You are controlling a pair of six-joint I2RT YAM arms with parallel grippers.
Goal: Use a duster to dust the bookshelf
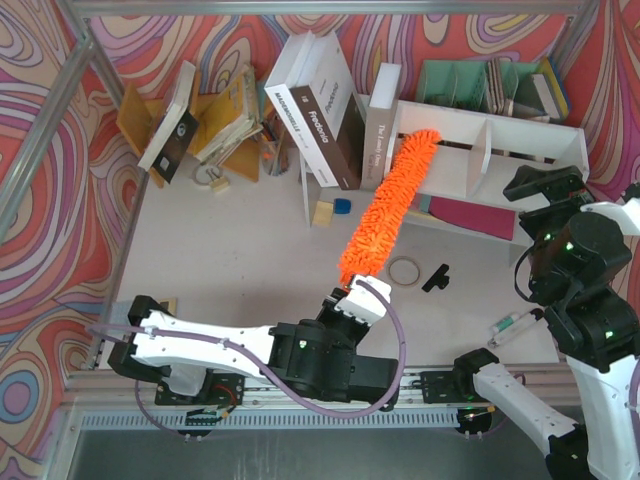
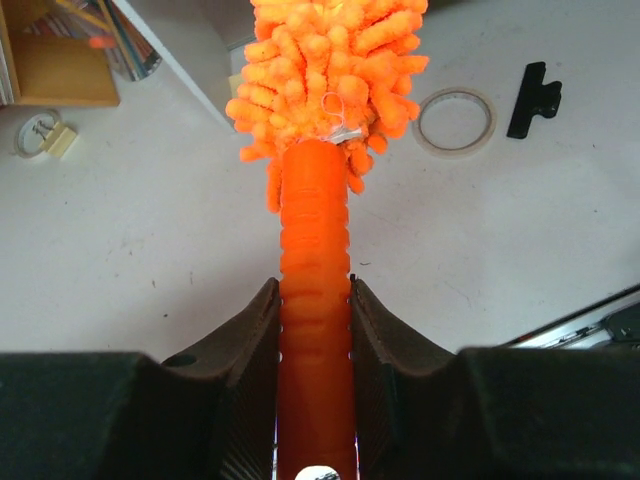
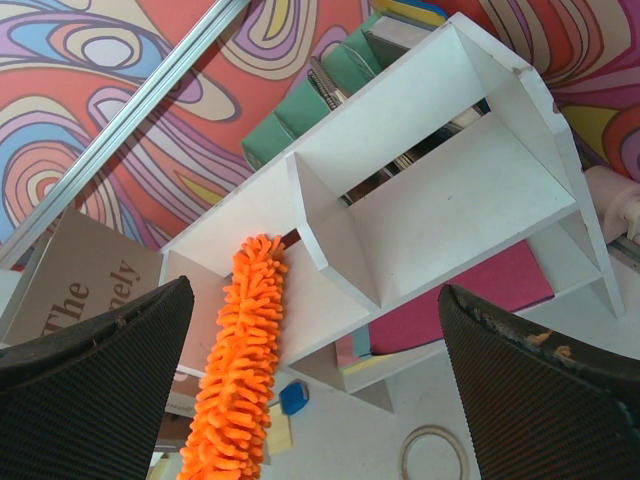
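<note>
Left end effector [image 2: 315, 300], lower centre of wrist view, clamping handle of duster [image 1: 395, 205]. Fluffy head reaching diagonally toward upper centre, tip lying at left compartment of bookshelf [image 1: 520, 128]. Right end effector [image 3: 315, 320] hovering at right edge, jaws wide apart, gripping nothing. Judged good practice: sweeping head lightly along boards, steering clear of middle divider and leaning books [image 1: 325, 100].
</note>
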